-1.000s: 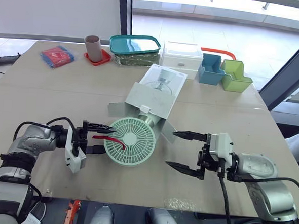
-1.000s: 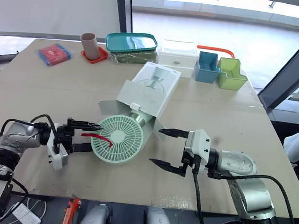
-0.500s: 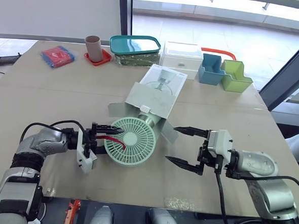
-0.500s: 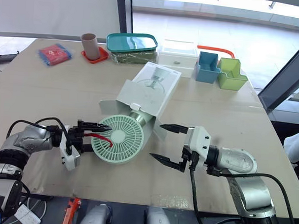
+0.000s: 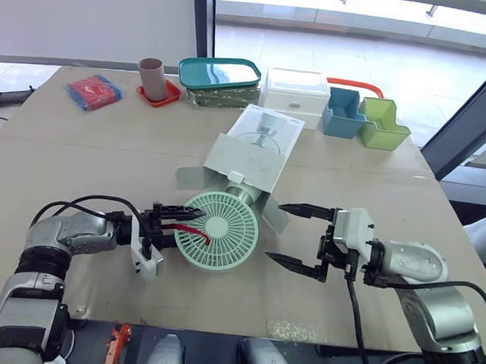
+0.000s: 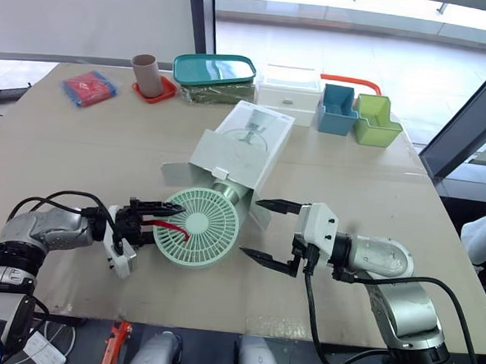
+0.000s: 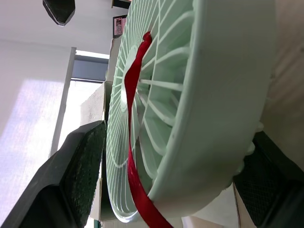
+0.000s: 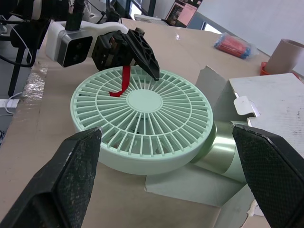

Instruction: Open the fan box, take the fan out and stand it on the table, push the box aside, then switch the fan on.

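1 fan (image 5: 219,241), rim within left claw (image 5: 186,228), right claw (image 5: 275,232) nearby, apart.

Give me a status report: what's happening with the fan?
Left claw around rim of fan, grip unclear. Right claw open, clear of fan. Fan head out, neck inside open box.

Red packet (image 5: 92,91) lay far left, cup (image 5: 150,75) on red coaster (image 5: 160,98), teal-lidded tray (image 5: 220,73), white box (image 5: 295,94), perhaps with drawers, blue bin (image 5: 342,114), green bin (image 5: 383,125).

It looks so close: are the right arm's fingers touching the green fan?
Apart. Left eye view shows bare table between the green fan and the open fingers of the right gripper.
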You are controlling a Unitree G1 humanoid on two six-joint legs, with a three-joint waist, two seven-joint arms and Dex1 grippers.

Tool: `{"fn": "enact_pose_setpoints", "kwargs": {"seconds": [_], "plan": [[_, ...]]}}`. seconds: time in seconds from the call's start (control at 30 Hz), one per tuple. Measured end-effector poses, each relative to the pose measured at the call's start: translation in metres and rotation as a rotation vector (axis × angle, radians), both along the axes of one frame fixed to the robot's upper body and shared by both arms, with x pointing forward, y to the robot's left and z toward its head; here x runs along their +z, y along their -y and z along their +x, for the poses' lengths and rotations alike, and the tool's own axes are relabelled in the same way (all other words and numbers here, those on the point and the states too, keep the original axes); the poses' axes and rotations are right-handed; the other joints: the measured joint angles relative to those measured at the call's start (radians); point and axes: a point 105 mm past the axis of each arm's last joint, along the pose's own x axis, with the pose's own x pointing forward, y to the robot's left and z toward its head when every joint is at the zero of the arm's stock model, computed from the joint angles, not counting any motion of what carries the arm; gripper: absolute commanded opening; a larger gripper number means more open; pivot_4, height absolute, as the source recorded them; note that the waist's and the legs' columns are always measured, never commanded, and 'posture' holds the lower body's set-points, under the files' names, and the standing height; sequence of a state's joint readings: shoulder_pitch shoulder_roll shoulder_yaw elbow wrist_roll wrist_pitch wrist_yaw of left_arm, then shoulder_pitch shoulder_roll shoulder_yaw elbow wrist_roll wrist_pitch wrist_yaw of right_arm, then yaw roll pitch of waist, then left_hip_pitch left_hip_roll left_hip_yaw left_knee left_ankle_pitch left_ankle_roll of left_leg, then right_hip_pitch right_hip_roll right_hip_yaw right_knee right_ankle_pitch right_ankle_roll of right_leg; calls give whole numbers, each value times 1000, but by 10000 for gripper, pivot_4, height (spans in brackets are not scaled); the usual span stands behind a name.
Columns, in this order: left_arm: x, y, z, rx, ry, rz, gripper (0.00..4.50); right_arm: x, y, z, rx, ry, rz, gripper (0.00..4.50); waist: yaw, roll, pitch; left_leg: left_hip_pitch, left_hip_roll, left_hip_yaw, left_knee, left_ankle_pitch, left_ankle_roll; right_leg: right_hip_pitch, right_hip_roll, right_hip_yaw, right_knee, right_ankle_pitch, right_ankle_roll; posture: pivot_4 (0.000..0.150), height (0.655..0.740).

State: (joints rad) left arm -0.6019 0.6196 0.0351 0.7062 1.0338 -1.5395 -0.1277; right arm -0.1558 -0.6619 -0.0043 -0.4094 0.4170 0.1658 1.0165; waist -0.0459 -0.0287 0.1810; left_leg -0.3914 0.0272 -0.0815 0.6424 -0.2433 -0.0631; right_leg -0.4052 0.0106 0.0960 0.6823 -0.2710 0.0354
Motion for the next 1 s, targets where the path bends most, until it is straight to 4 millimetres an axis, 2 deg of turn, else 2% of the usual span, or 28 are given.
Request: {"fn": "enact_pose_setpoints", "kwargs": {"seconds": [0.07, 0.1, 0.13, 0.23, 0.27, 0.73, 0.83, 1.0], "plan": [[0, 0, 1, 2, 6, -4, 39628, 0, 0, 0, 1, 0, 0, 45000, 0, 0, 0, 0, 0, 0, 0, 0, 0, 0, 0, 0, 0, 0, 0, 1500, 7400], [-4, -1, 0, 1, 7, 15, 34449, 0, 0, 0, 1, -1, -1, 45000, 0, 0, 0, 0, 0, 0, 0, 0, 0, 0, 0, 0, 0, 0, 0, 1500, 7400], [-4, -1, 1, 3, 7, 15, 33164, 0, 0, 0, 1, -1, -1, 45000, 0, 0, 0, 0, 0, 0, 0, 0, 0, 0, 0, 0, 0, 0, 0, 1500, 7400], [-2, 0, 1, -2, 36, -3, 21787, 0, 0, 0, 0, 1, -2, 45000, 0, -1, 0, 0, 0, 0, 1, 0, 0, 0, 0, 0, 0, 0, 0, 1500, 7400], [1, 0, 1, -4, 53, -13, 20263, 0, 0, 0, -1, 1, -4, 45000, 0, -1, -1, 0, 0, 0, 1, 0, 0, 0, 0, 0, 0, 0, 0, 1500, 7400], [3, 0, 1, -23, 99, -69, 20263, 1, -1, 2, -1, 16, -19, 45000, 0, -1, -1, 0, 0, 0, 4, 0, 0, 1, 0, -1, 1, 2, 1, 1500, 7400], [10, -6, -6, -31, 66, -95, 20263, -1, 0, 4, -8, 12, -23, 45000, 0, -1, -1, 0, 0, 1, 4, 0, 0, 1, -1, -1, 1, 2, 1, 1500, 7400], [11, -10, -23, -28, -36, -168, 20263, -4, 2, 8, -20, 11, -30, 45000, 1, 0, -1, 0, 0, 1, 4, 0, 0, 1, -1, -1, 1, 2, 1, 1500, 7400]]}}
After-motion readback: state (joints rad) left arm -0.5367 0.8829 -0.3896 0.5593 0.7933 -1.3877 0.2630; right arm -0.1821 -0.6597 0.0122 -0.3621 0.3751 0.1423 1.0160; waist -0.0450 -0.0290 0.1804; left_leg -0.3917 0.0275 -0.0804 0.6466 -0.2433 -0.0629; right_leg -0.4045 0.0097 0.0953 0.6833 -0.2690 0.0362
